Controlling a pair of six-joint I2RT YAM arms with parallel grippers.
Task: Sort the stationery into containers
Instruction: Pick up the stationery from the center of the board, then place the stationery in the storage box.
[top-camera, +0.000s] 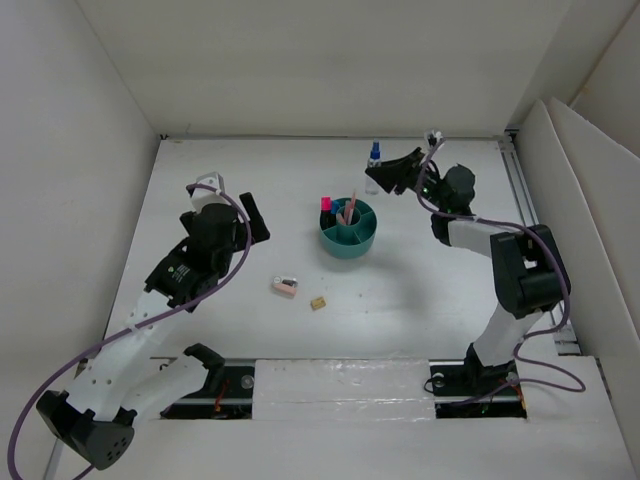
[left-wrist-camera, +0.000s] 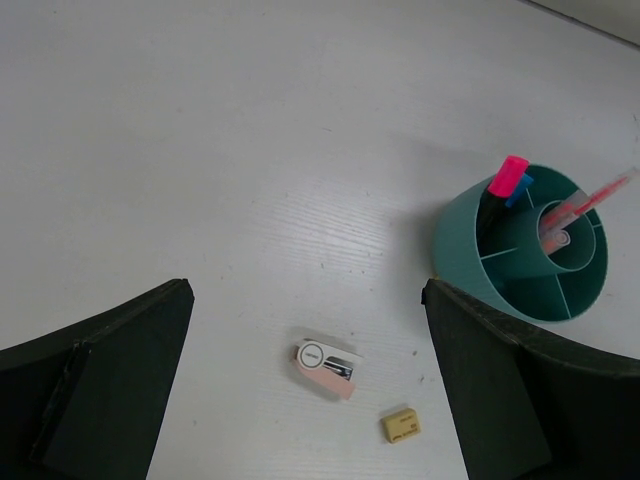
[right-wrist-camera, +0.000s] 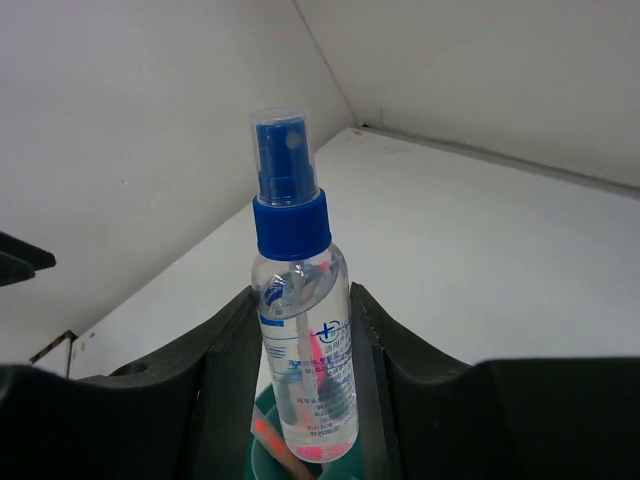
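My right gripper (top-camera: 388, 176) is shut on a small clear bottle (right-wrist-camera: 303, 340) with a blue spray cap, holding it upright off the table behind the teal organizer (top-camera: 335, 243). The bottle (top-camera: 374, 158) sits between both fingers, and the organizer's rim (right-wrist-camera: 258, 458) shows just below it. A pink-ended marker (left-wrist-camera: 508, 178), a blue-ended marker (left-wrist-camera: 520, 187) and thin pink-orange pens (left-wrist-camera: 590, 203) stand in the organizer (left-wrist-camera: 460, 250). A small pink-and-white stapler (left-wrist-camera: 326, 366) and a tiny tan block (left-wrist-camera: 401, 426) lie on the table. My left gripper (left-wrist-camera: 307, 292) hangs open above the stapler.
White walls enclose the table on the left, back and right. A metal rail (top-camera: 525, 190) runs along the right side. The stapler (top-camera: 285, 287) and block (top-camera: 318, 303) lie between the organizer and the arm bases.
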